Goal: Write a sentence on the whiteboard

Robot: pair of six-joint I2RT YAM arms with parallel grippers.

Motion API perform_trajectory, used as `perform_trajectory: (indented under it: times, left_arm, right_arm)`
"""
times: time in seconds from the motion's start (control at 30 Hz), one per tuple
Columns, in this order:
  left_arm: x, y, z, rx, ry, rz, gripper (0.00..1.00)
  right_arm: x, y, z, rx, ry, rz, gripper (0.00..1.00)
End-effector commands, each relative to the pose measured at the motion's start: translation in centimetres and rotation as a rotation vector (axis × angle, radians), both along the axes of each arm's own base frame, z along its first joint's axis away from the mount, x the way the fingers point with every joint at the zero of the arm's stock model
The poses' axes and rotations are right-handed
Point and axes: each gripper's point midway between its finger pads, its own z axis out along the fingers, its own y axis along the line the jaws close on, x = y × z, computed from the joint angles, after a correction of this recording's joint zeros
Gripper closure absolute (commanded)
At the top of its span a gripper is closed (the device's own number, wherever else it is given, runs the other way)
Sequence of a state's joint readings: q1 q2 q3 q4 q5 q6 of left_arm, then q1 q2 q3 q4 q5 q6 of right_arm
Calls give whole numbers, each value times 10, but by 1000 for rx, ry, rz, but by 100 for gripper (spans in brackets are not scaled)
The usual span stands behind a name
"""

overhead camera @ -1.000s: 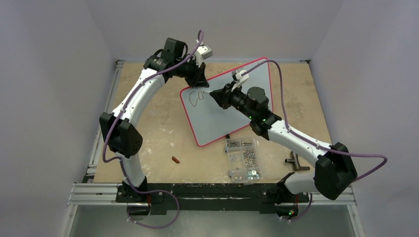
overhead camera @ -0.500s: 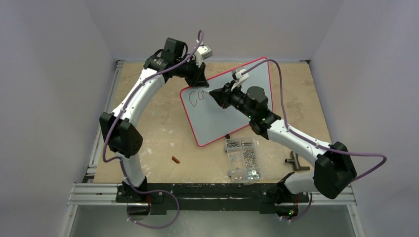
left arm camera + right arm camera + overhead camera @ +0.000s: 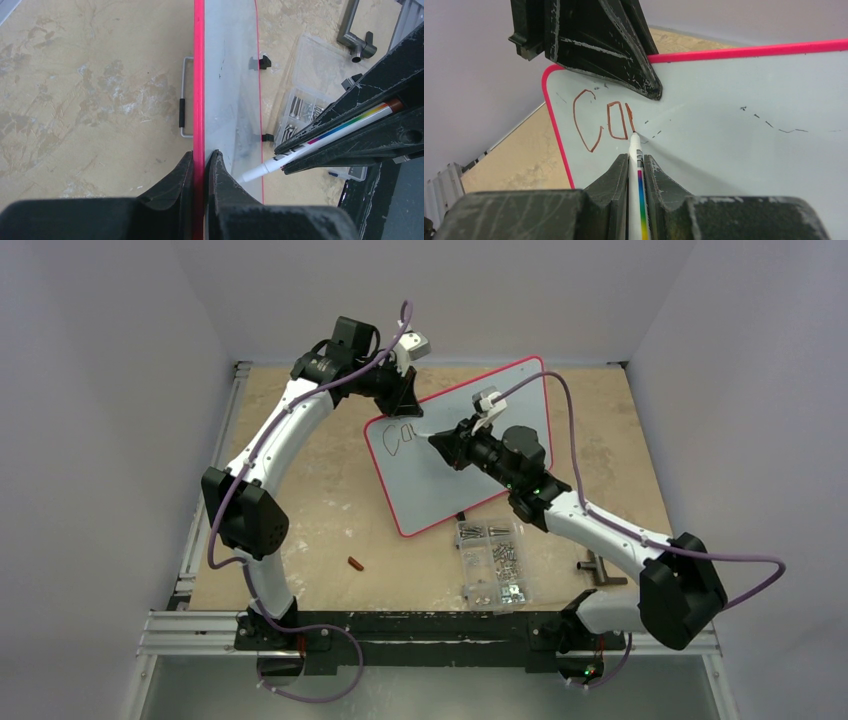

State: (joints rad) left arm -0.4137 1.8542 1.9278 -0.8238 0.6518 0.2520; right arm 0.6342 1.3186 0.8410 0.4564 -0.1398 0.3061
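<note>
The sentence point(image 3: 610, 120) so far amounts to a "C", an "o" and the first stroke of a third letter. It is in reddish-brown ink at the 10 o'clock corner of the whiteboard point(image 3: 440, 495), which stands propped up, skewed across the middle of the table. The marker point(image 3: 636, 152) has its tip on the board at the foot of that newest stroke.

The letter probably calls for light, even pressure and short strokes. The line should run level with the board's top edge, with enough room left toward 3 o'clock for the remaining words. The board must not slide under the tip.

The right gripper point(image 3: 635, 160) is closed tight on the marker's barrel and points toward 10 o'clock. Its arm reaches in from the 5 o'clock base and crosses in front of the board. The left gripper point(image 3: 202, 156) is pinched shut on the red rim at the board's 11 o'clock corner, steadying it. Its arm arches up from the 7 o'clock base along the table's 9 o'clock side.
</note>
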Motion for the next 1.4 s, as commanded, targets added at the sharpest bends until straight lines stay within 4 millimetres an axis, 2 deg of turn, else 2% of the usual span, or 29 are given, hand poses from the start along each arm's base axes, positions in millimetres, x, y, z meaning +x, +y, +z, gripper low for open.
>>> perform_trajectory:
  times: [0.0,0.33,0.73,0.93,1.1,1.37]
  left_arm:
    - [2,10,-23,139,-42,-16,100]
    - [1,9,-22,138,-42,-19,100]
    - [-1,8,-22,139,-42,-24,100]
    - [-2,8,-21,139,-43,-26,100]
    - [-2,8,-21,138,-44,-24,100]
    - [-2,8,-21,140,-44,-24,100]
  right_arm:
    - [3,-14,-7,-17,9,-68,100]
    - [5,-25,-2,-22,5,-126,100]
    - [22,-18,30,0,-45,-143,100]
    - [29,-16,38,8,-54,-148,100]
    - [29,-16,33,4,-43,-149,100]
    - [18,-21,9,-15,-5,-140,100]
